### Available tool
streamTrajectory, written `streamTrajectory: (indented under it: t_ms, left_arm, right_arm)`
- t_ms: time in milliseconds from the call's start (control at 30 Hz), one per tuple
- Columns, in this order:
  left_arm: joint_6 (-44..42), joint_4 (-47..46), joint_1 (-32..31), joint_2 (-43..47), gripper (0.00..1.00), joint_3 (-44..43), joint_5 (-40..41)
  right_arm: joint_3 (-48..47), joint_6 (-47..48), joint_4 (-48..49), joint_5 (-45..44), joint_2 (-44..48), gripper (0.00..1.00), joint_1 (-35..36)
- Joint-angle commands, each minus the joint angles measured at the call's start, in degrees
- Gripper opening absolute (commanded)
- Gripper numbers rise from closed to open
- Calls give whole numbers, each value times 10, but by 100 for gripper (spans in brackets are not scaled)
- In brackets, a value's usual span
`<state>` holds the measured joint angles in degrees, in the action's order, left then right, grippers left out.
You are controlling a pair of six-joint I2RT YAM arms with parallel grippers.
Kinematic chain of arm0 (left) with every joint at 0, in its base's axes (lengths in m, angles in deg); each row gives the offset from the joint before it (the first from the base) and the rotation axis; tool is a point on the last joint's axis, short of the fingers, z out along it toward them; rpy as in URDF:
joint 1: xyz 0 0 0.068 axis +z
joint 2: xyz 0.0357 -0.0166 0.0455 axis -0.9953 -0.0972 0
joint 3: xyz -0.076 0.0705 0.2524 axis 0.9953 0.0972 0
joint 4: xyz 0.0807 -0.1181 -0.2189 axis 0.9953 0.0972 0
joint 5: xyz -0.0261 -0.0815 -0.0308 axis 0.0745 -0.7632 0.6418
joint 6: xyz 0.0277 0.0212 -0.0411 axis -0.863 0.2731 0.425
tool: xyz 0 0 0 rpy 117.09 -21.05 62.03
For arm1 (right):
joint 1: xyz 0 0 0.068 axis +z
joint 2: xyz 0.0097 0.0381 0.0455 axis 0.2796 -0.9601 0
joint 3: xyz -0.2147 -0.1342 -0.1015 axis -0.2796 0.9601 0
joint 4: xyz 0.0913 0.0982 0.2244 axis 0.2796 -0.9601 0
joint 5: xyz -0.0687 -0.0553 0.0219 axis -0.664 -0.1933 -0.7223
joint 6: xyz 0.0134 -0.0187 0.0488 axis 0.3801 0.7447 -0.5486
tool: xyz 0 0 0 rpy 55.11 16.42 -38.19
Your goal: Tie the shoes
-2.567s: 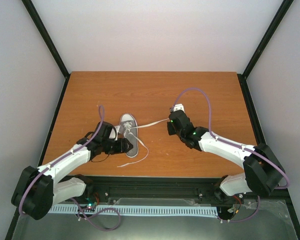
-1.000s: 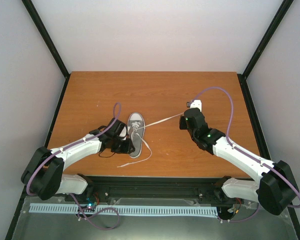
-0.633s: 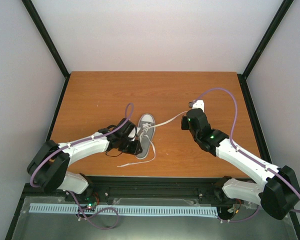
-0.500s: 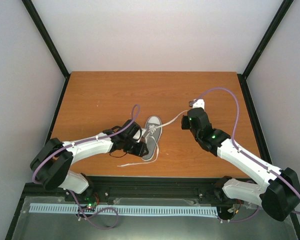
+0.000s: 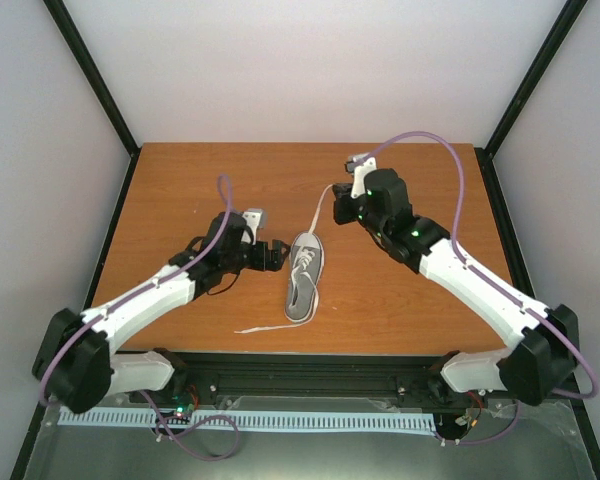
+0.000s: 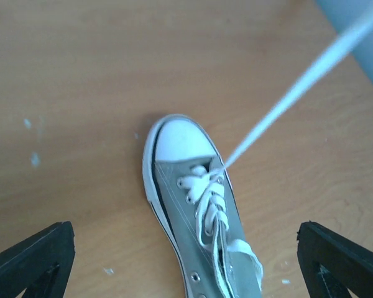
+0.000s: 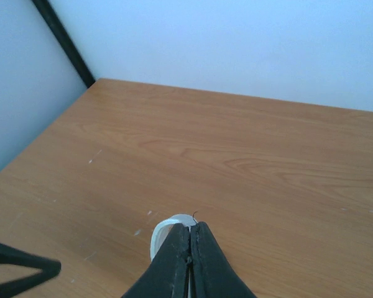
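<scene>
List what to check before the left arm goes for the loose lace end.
1. The left gripper is open and empty: ok.
2. The right gripper is shut on the white lace, pulled taut from the eyelets: ok.
3. The small grey canvas sneaker sits sole-down on the wooden table: ok.
4. The other lace end lies loose on the table by the heel: ok.
5. A knot is already formed: no.
</scene>
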<state>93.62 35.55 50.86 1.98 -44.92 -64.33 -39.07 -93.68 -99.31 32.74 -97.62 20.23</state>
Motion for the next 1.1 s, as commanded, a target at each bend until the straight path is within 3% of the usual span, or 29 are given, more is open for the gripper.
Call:
streamTrajectory:
  t_ms: [0,167,267,367,667,900,1067]
  left_arm:
    - [-54,-166,3,78,99,64,99]
    - [-89,-240,3,84,100,105,115]
    - [-97,-331,3,75,100,165,66]
    - [-103,-343,4,53,100,158,11]
    - [-84,-395,4,-7,95,136,8]
    - [-56,-397,12,-38,86,129,21]
    - [-41,-437,25,-67,84,125,-91]
  right_arm:
    - [-32,-7,9,74,-48,3,22]
    - [-47,-44,45,66,-108,3,61]
    - [-54,-69,59,59,-142,3,71]
    - [-42,-76,95,72,-149,3,76]
    - [-16,-94,117,110,-112,3,77]
    - [8,-103,105,100,-60,3,77]
    - [20,-94,87,78,-23,3,77]
